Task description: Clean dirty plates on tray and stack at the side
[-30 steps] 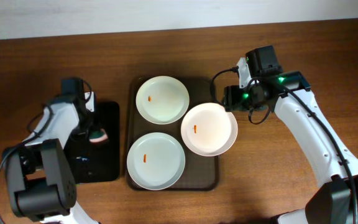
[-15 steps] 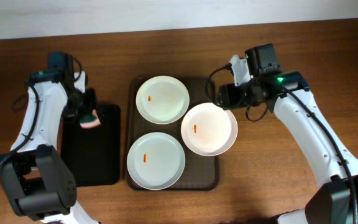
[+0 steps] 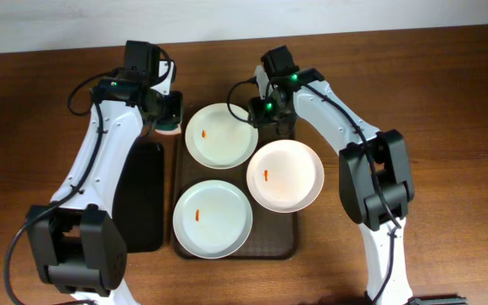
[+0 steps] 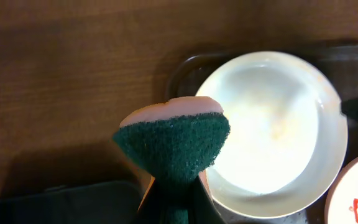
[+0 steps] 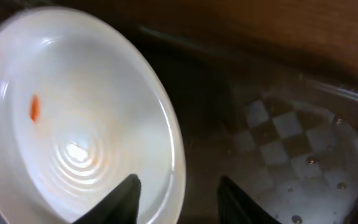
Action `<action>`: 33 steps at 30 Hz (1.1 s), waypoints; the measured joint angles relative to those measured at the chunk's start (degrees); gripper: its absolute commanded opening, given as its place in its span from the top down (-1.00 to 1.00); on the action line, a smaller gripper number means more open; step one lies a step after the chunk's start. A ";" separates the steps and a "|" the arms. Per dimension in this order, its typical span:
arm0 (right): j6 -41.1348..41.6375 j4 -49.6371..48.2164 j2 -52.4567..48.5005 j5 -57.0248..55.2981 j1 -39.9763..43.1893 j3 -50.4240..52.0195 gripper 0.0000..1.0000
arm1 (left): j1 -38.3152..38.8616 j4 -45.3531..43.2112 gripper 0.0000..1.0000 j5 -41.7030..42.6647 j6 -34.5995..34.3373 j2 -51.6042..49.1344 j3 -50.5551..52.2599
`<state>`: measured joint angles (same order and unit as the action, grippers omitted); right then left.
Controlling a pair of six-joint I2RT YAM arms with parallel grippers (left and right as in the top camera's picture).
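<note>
as both swung inward, left jaws clench sponge (image 4: pixel 173 146), right jaws gape astride plate (image 3: pixel 221 135).

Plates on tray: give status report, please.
Left gripper shut on sponge. Right gripper open astride back plate rim. All three plates specked, on tray. Nothing blocking.

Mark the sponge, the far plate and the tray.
sponge (image 4: pixel 173 146), left wrist view, green scrub face.
far plate (image 3: pixel 221 135), overhead view, its centre.
tray (image 3: pixel 278 235), overhead view, bare near-right corner.
</note>
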<state>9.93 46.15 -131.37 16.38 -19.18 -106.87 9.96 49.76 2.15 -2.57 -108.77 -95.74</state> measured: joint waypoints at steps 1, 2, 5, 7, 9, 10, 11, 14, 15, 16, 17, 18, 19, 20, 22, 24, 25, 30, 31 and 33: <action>0.09 0.44 -0.81 0.00 0.00 -0.07 0.49 | 0.22 -0.70 1.00 0.00 0.00 0.00 -0.02; 0.07 0.81 -1.46 -0.02 0.00 -0.07 0.50 | 0.44 -1.16 1.00 0.02 0.02 0.00 -0.04; 0.15 1.95 -2.69 0.00 -0.33 -0.07 0.78 | 0.55 -1.97 1.00 0.35 0.00 0.00 -0.04; 0.00 2.19 -2.95 -0.50 -0.96 -0.07 0.92 | 0.70 -2.08 1.00 0.68 0.00 0.00 -0.04; 0.33 2.75 -2.95 -1.25 -1.05 -0.17 0.92 | 1.64 -2.21 1.00 0.70 0.00 -0.15 -0.04; 0.39 3.06 -2.95 -1.51 -1.05 -0.22 0.92 | 2.73 -2.73 1.00 1.01 0.00 -0.63 -0.07; 0.39 3.15 -2.95 -1.68 -1.05 -0.26 0.92 | 4.31 -3.34 1.00 1.29 -0.02 -2.19 -0.15; 0.42 3.17 -2.95 -1.95 -1.05 -0.28 0.92 | 7.02 -5.66 1.00 3.87 -0.94 -8.11 -0.17; 0.39 3.17 -2.95 -1.95 -1.05 -0.28 0.92 | 7.72 -5.70 1.00 5.25 -2.23 -11.10 -0.15; 0.39 3.17 -2.95 -1.95 -1.05 -0.31 0.91 | 8.17 -5.90 1.00 6.25 -3.78 -13.77 -0.15; 0.42 3.17 -2.95 -1.95 -1.05 -0.31 0.91 | 8.44 -6.40 1.00 7.19 -4.87 -15.28 -0.15; 0.39 3.17 -2.95 -1.97 -1.05 -0.31 0.92 | 8.57 -7.67 1.00 8.44 -6.12 -16.50 -0.17; 0.42 3.19 -2.95 -1.97 -1.05 -0.33 0.92 | 8.63 -8.52 1.00 10.05 -7.17 -17.97 -0.17; 0.37 3.34 -2.95 -2.43 -1.01 -0.35 0.92 | 8.55 -9.27 1.00 12.37 -8.07 -19.28 -0.50; 0.39 3.61 -2.95 -2.60 -0.92 -0.39 0.92 | 8.35 -7.78 1.00 13.00 -9.11 -19.65 -1.18; 0.61 3.61 -2.95 -2.56 -0.92 -0.39 0.92 | 8.48 -5.31 1.00 10.45 -9.68 -19.87 -2.05; 0.81 3.61 -2.95 -2.29 -0.96 -0.39 0.92 | 8.92 -4.11 1.00 7.39 -9.73 -19.87 -2.40; 1.55 3.82 -2.95 -1.51 -1.60 -0.39 0.92 | 10.67 -1.55 1.00 -11.93 -7.52 -19.80 -2.84; 2.36 3.85 -2.95 -0.85 -1.84 -0.42 0.92 | 10.91 -1.44 1.00 -15.87 -7.06 -19.85 -2.82; 4.22 4.48 -2.95 -0.83 -2.16 -0.61 0.92 | 12.04 -1.22 1.00 -21.94 -6.43 -20.24 -2.73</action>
<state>14.15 50.63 -134.32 15.55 -21.34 -107.48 22.00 48.53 -19.79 -8.99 -129.01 -98.48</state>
